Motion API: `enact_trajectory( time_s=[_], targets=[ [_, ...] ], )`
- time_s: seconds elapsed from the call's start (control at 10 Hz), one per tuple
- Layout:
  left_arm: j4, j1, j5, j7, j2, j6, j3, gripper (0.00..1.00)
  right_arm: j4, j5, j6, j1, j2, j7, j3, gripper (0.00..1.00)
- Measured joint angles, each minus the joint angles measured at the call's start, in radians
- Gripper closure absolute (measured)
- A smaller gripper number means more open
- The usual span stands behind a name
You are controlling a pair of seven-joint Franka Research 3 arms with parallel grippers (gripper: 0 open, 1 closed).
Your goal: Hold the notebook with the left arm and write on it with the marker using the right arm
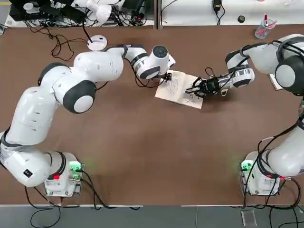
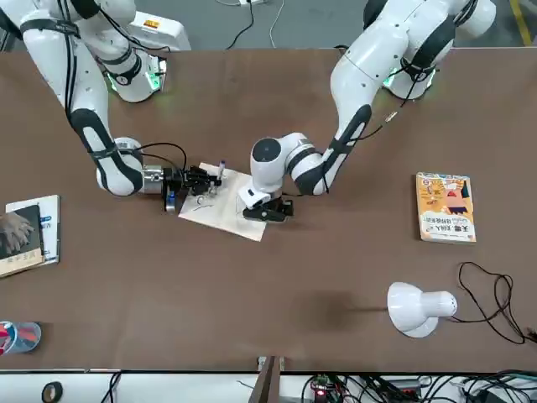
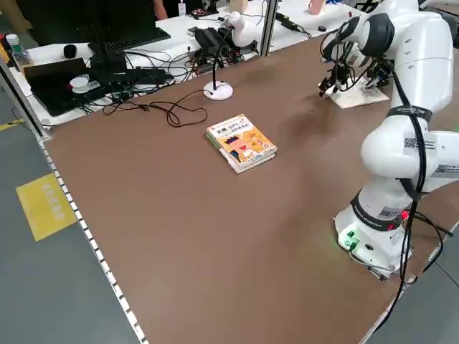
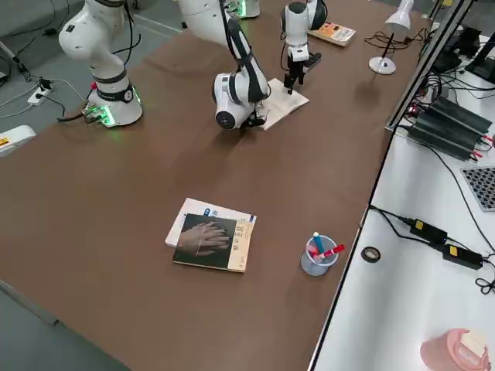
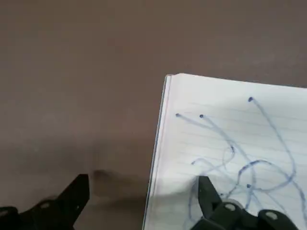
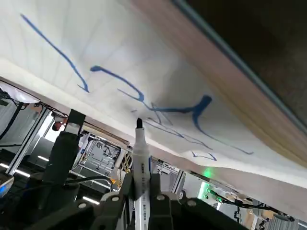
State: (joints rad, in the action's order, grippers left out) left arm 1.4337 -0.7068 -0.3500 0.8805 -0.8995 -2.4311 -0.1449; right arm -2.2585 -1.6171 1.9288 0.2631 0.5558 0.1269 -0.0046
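Left pincer (image 1: 167,76) pinning the notebook (image 1: 179,89), right pincer (image 1: 194,89) clamped on the marker (image 6: 139,153) over the page.

Top: notebook lying mid-worktop (image 1: 142,142), tilted; left pincer down on its far left corner, right pincer reaching in level from the right. Front: white page between the two pincers, orange-yellow book (image 2: 445,206) well apart on the left arm's side, lamp (image 2: 419,308) near the edge. Left side: same book flat mid-worktop. Right side: dark-covered book (image 4: 211,243) and clear cup (image 4: 316,256) of pens near the worktop's edge. Left wrist: fingers (image 5: 211,199) spread wide, one on the scribbled page, the other on bare worktop beside the edge. Right wrist: marker gripped between closed fingers, tip right at blue scribbles.
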Motion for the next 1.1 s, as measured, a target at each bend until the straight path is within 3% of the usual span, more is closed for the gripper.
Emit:
enact_trajectory(
  time_s=[1.1],
  targets=[
    [0.000,0.000,0.000,0.000,0.000,0.000,0.000,0.00,0.012,-0.003,0.004,-0.027,0.006,0.004,-0.007,0.83]
  ],
)
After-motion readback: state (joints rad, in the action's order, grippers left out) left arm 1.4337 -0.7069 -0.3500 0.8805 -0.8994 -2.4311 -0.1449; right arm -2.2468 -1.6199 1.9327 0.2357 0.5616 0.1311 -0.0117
